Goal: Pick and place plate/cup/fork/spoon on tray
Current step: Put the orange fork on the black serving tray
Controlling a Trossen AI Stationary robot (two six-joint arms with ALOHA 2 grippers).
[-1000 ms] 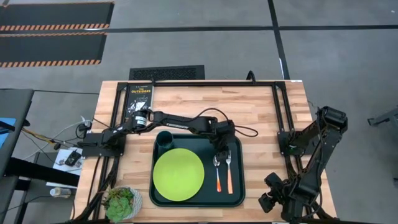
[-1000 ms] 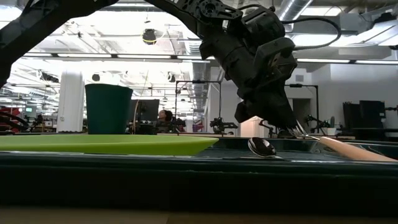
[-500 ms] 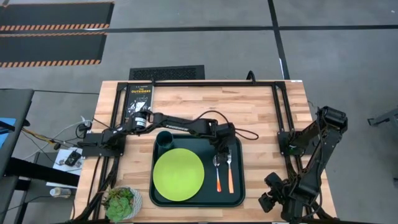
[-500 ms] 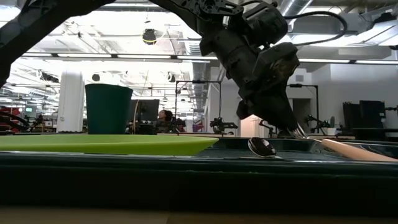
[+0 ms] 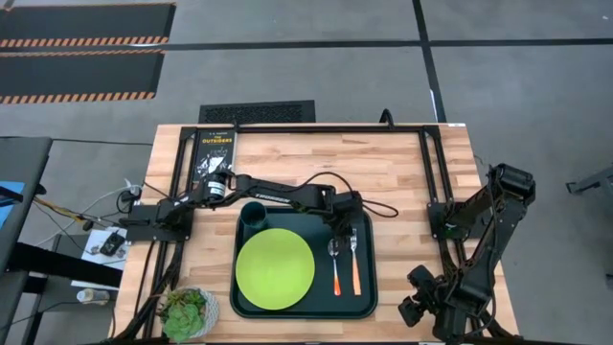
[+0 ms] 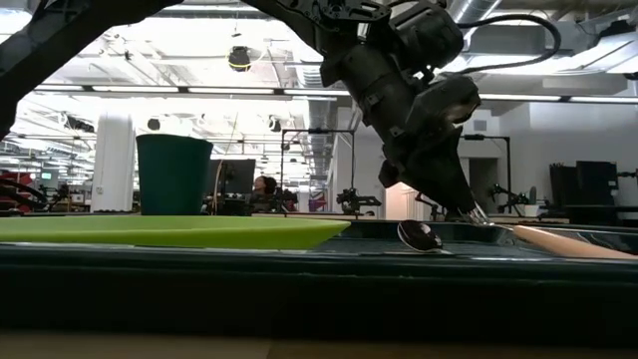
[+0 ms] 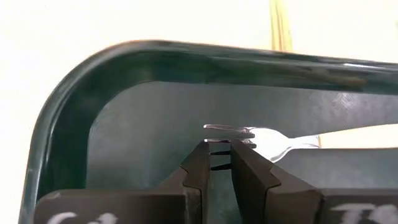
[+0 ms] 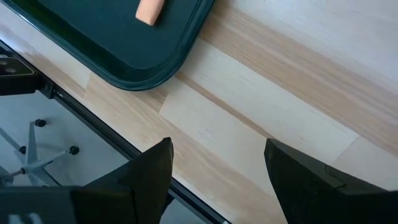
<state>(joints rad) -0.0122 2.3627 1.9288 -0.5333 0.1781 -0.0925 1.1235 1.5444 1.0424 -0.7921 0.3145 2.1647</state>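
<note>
The dark green tray [image 5: 370, 287] lies at the middle of the table. On it rest the lime-green plate [image 5: 275, 269], the teal cup [image 5: 253, 215] at its far left corner, the spoon [image 5: 335, 270] and, right of it, the fork [image 5: 354, 273], handles toward the near edge. My left gripper [image 5: 346, 236] is nearly shut, with only a narrow gap, and its tips [image 7: 221, 144] are at the fork's tines. My right gripper [image 8: 217, 149] is open and empty, off the tray's near right corner [image 8: 143, 78]. My left gripper's fingertips [image 7: 202, 152] stand right at the fork's tines [image 7: 230, 129], slanting down from the table's far left, with the fork lying across in front of them rather than between them. The fork's handle [image 6: 568, 240] lies on the tray. I cannot tell whether the fingertips touch the tines.
A black book [image 5: 215, 153] lies at the far left of the table. A small bowl of green leaves [image 5: 189, 311] stands at the near left. Black frame rails [image 5: 431, 172] run along both sides. My right arm [image 5: 479, 240] is folded at the right edge.
My left arm's wrist has shifted slightly toward the table's left edge, while its fingertips stay at the fork's tines. The fork has shifted slightly; the spoon, plate and cup lie where they were.
</note>
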